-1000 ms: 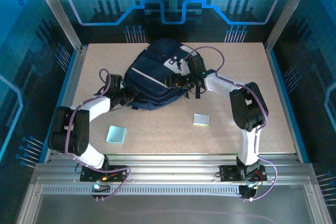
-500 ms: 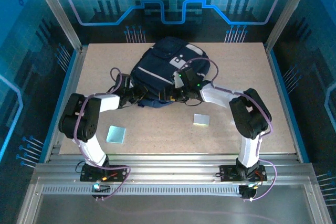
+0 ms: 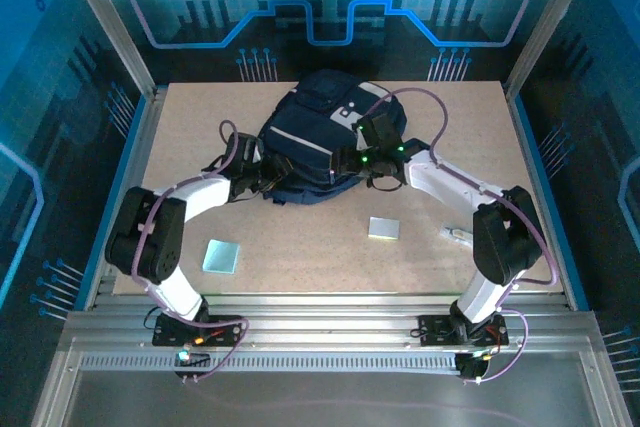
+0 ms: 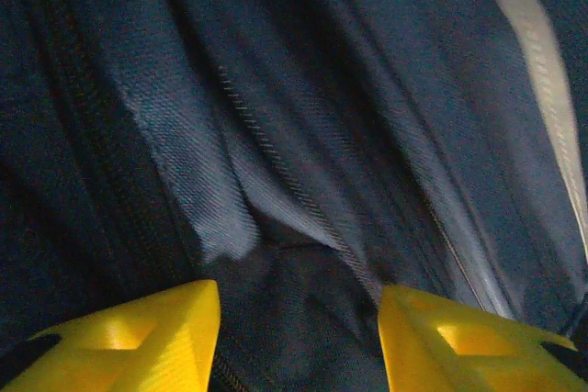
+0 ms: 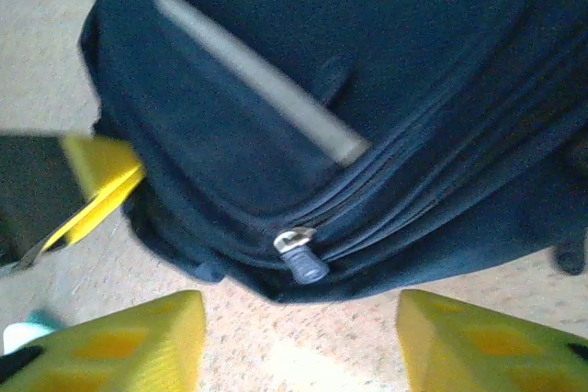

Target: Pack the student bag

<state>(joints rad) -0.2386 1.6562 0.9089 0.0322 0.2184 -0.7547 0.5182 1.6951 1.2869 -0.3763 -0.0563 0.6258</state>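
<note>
The student bag [image 3: 315, 132], dark navy with light grey trim, lies flat at the back middle of the table. My left gripper [image 3: 268, 177] is at its near-left edge. In the left wrist view that gripper [image 4: 299, 319] is open, its yellow fingers [image 4: 156, 337] apart with folded navy fabric [image 4: 303, 181] close in front and in the gap. My right gripper [image 3: 358, 173] is at the bag's near-right edge. It [image 5: 299, 328] is open over bare table, just short of a grey zipper pull [image 5: 301, 261] on the bag's open zip. A left finger [image 5: 96, 185] shows beside the bag.
A pale blue square [image 3: 222, 255] lies near the front left and a grey square [image 3: 383, 228] near the front middle. A small silvery item [image 3: 455, 235] lies beside the right arm's elbow. Metal frame rails border the table [image 3: 300, 267] on both sides.
The left gripper has opened on the bag's fabric. The right gripper's fingers have come closer together, and its elbow has swung out right, uncovering the small silvery item. The bag shifted slightly.
</note>
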